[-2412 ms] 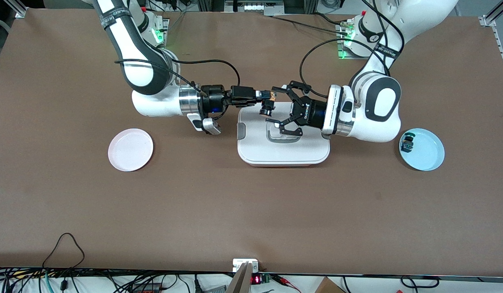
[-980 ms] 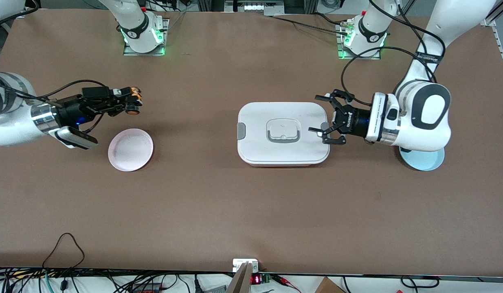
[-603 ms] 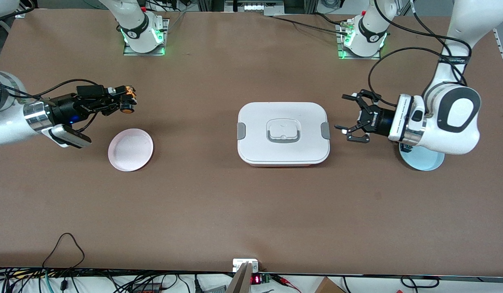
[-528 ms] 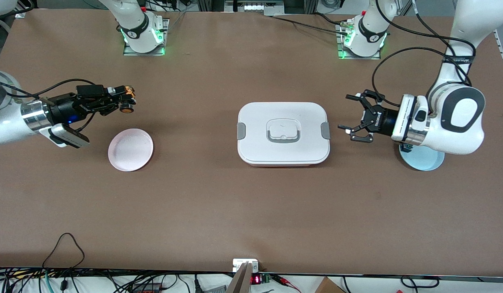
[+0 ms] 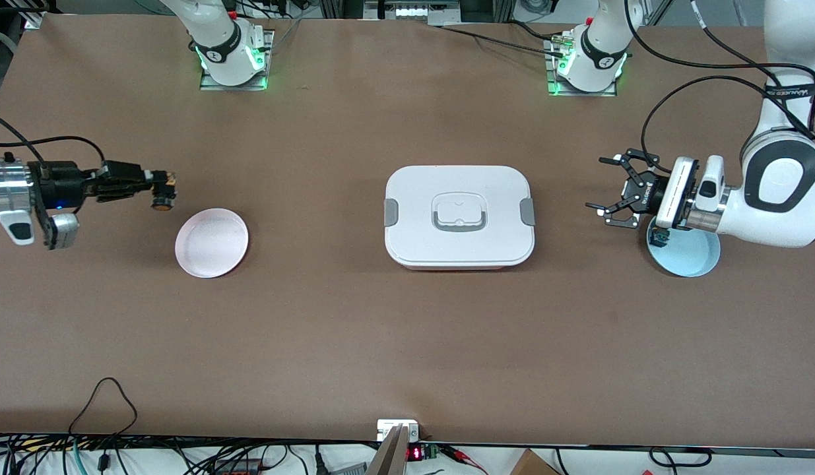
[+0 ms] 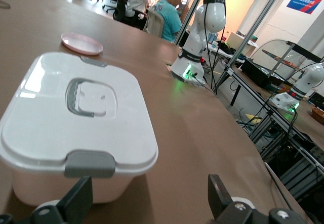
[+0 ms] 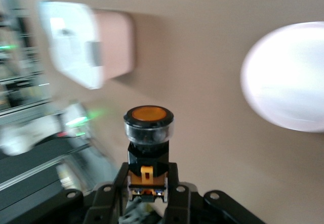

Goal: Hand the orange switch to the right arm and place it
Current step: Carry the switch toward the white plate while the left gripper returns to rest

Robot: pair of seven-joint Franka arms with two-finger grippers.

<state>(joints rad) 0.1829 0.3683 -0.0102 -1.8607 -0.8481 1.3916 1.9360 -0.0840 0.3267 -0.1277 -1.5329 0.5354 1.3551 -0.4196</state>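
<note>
A brown table (image 5: 407,330) is seen to fill the front view, with both arm bases mounted along its farthest edge. A white lidded box (image 5: 458,216) with grey side clips and a recessed handle is set at the middle of the table; it is also shown in the left wrist view (image 6: 76,128).

The left arm (image 5: 777,198) is extended toward its own end of the table, and the left gripper (image 5: 617,191) is held with its claw-like jaws spread wide and nothing between them, above the table between the box and a light blue plate (image 5: 694,257). A small dark object (image 5: 658,235) is seen on that plate, partly hidden by the wrist; what it is cannot be told.

The right arm (image 5: 11,194) is stretched level at its own end of the table. The right gripper (image 5: 158,179) is clamped on the orange switch (image 5: 162,196), which is carried above bare table close to the pink plate (image 5: 212,243), and not over it. In the right wrist view the black body of the orange switch (image 7: 148,143) is pinched between the slim fingers (image 7: 109,191), with its round orange cap pointed away from the gripper.
</note>
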